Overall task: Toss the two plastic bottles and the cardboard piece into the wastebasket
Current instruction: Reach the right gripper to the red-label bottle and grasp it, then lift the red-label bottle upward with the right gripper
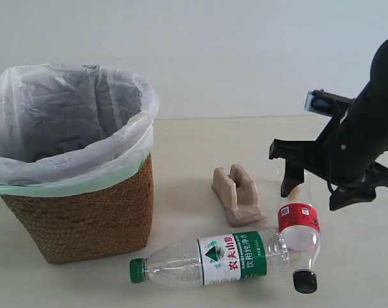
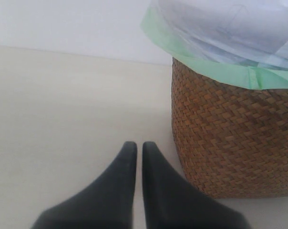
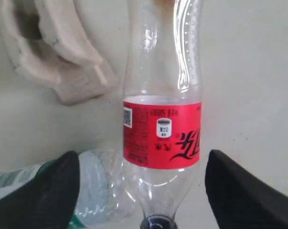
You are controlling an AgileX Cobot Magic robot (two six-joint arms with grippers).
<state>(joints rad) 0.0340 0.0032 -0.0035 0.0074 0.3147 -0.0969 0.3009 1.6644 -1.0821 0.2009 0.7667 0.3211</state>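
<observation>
**Nothing binned yet: all three pieces lie on the bench**

Exterior view first. The wastebasket [image 1: 85, 221] stands at the left of the frame, and only its white liner shows inside; its bottom is hidden. All three throwaways are out on the bench [image 1: 181, 160]. The green-cap bottle [image 1: 213, 260] lies flat along the lower centre. The red-label bottle [image 1: 299, 234] lies at the lower right, black cap toward the camera. The cardboard piece [image 1: 238, 194] sits mid-frame, just behind them. So, as I judge it, zero of three done. The right arm [image 1: 364, 138] hangs over the red-label bottle at the right edge. The bench is pale, smooth and matte, and the wall behind it is plain off-white.

Left wrist view now. The left jaws are pressed nearly together, gripping nothing, well above bare bench beside the woven basket wall.

Right wrist view. The right jaws are spread wide, one on each side of the red-label bottle, and neither appears to touch it. The cardboard piece and the green-cap bottle lie close by. The first pickup looks imminent, with everything left to do.
</observation>
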